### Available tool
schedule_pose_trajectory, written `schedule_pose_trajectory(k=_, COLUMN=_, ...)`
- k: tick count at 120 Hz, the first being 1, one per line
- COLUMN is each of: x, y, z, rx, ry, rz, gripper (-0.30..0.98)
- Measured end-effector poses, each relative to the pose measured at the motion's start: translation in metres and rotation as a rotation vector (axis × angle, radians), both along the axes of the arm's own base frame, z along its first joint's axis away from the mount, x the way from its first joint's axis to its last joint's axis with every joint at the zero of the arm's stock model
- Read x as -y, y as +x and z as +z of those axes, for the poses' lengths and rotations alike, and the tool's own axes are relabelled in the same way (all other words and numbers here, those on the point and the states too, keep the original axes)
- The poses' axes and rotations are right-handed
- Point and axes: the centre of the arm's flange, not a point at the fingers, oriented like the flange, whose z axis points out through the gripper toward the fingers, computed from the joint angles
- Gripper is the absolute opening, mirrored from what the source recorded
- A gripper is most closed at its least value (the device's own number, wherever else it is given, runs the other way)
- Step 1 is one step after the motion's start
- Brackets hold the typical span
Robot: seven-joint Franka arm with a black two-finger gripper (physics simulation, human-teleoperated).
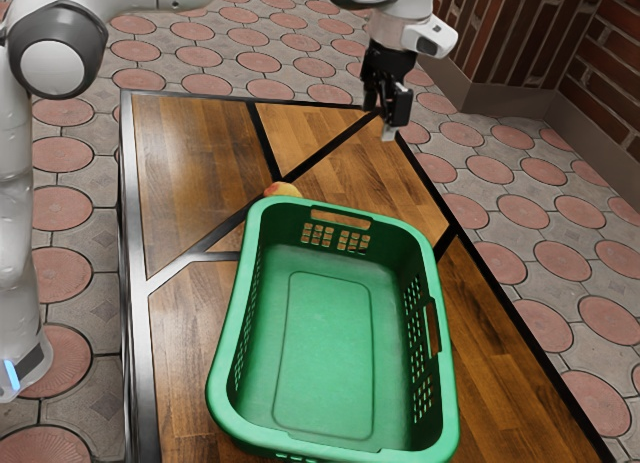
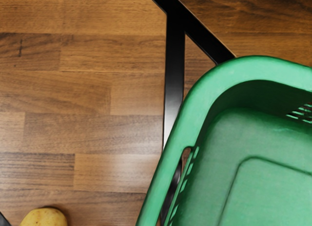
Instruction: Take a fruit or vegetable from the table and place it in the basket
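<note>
- Green plastic basket, rounded corners, is standing upright on the brown wooden table with black strips. Its slotted sides are rising around a green bottom, which is showing a rounded rectangular outline.
- Yellow-and-reddish rounded fruit is sitting outside, just behind the basket's far rim in the exterior view. The rim is hiding part of it; can't tell if they're touching.
- Wrist view is showing a yellow rounded fruit or vegetable on the wood, outside the basket and apart from it. Can't tell if it's the same piece.
- Black two-finger gripper is hanging near the table's far edge in the exterior view, well apart from the basket. Open or closed: can't tell.
- Red brick wall is standing beyond, past the grey-and-pink paved floor.
</note>
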Motion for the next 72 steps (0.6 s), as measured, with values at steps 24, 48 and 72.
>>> schedule_pose_trajectory(k=24, x=-0.006, y=0.000, z=-0.003, rx=-0.010, ry=-0.015, rz=0.014, gripper=0.68)
schedule_pose_trajectory(k=48, x=-0.024, y=-0.004, z=-0.023, rx=-0.079, ry=-0.012, rz=-0.006, gripper=0.68)
schedule_pose_trajectory(k=72, x=-0.044, y=-0.047, z=-0.070, rx=-0.126, ry=0.031, rz=-0.102, gripper=0.68)
